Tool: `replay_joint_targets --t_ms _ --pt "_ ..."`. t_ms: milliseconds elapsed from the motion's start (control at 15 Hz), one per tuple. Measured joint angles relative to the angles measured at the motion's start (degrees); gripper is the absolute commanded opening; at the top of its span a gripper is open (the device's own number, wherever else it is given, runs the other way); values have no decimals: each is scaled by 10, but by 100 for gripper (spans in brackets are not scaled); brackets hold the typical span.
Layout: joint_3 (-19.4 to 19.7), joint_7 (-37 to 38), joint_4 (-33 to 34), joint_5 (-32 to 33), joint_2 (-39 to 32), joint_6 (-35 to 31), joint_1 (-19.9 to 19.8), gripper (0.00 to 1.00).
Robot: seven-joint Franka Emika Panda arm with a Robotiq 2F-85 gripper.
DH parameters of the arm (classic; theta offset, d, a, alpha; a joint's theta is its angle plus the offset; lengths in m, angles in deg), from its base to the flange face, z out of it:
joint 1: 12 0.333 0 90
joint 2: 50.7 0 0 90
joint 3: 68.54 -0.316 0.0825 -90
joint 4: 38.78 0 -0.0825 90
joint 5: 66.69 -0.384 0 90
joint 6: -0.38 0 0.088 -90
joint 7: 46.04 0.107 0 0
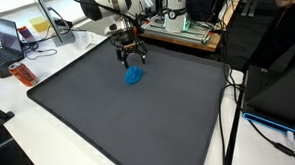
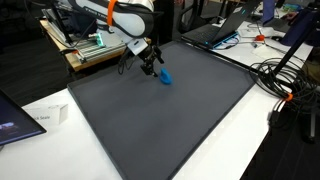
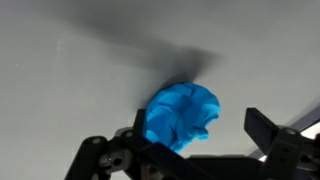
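A crumpled bright blue cloth [image 3: 182, 115] lies on the dark grey mat [image 1: 139, 118], also seen as a small blue lump [image 1: 135, 76] [image 2: 165, 76] in both exterior views. My gripper [image 3: 200, 135] hangs close by it with its black fingers [image 3: 262, 128] spread wide. The cloth lies between them, nearer the left finger, and nothing is gripped. In the exterior views the gripper [image 1: 132, 55] [image 2: 152, 64] hovers at the far part of the mat, just on my side of the cloth.
The mat covers most of a white table [image 2: 60, 110]. A laptop [image 1: 7, 39] and an orange object [image 1: 22, 74] sit off the mat's corner. Equipment and cables [image 1: 180, 29] crowd the far edge. More cables [image 2: 285, 80] lie beside the mat.
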Motion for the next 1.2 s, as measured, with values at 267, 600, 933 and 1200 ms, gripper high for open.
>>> replay_joint_targets --t_ms 267,600,933,1200 --pt "-15 1 -40 30 -13 5 -41 100" --pt "-33 0 -72 56 -13 39 -104 100" --pt "-53 25 -102 72 -10 48 -137 100" --pt "-75 106 -123 74 9 32 -130 100"
